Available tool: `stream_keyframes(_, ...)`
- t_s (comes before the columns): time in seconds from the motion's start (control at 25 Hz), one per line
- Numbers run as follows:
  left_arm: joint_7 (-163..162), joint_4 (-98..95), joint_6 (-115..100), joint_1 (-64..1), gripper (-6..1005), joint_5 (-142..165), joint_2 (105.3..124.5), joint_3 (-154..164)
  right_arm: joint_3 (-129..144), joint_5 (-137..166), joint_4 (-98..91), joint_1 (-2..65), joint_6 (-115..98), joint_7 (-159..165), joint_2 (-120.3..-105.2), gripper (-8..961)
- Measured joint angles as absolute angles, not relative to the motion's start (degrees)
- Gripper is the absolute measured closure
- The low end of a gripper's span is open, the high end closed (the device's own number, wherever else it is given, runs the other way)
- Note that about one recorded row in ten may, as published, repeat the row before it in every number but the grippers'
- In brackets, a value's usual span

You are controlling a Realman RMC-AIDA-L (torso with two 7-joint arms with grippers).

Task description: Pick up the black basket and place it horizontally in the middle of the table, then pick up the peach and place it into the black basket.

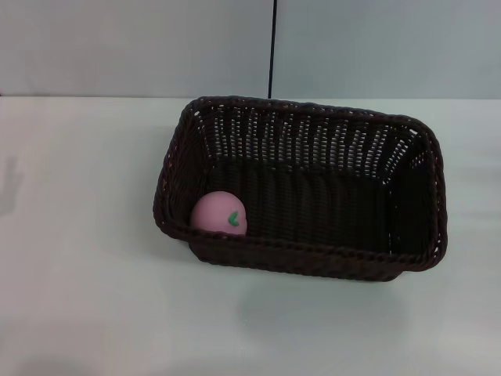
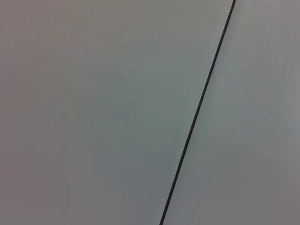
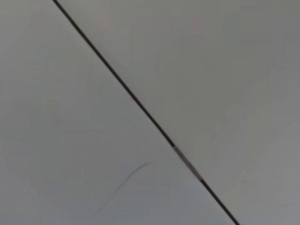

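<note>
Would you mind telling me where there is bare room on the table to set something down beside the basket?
The table is bare left of the basket, along the near edge in front of it, and in a narrower strip to its right. Inside the basket, the peach fills the near-left corner; the rest of its floor is free.

The bench (image 1: 86,298) is a broad, plain white surface reaching back to a pale wall. Directly on it sits the black basket (image 1: 313,258), a little right of the middle, long side across, slightly skewed, its open top upward. It casts a faint shadow on the white surface.
</note>
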State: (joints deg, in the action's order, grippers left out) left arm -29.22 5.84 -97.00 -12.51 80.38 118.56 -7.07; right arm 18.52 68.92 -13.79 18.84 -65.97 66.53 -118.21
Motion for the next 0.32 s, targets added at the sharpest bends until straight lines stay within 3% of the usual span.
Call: stream_keyframes(0.32, -29.18, 5.96, -96.76, -12.71, 140, 80.33, 118.56, -7.12, 18.64, 69.09, -13.88, 19.02, -65.78, 66.53, -118.21, 453)
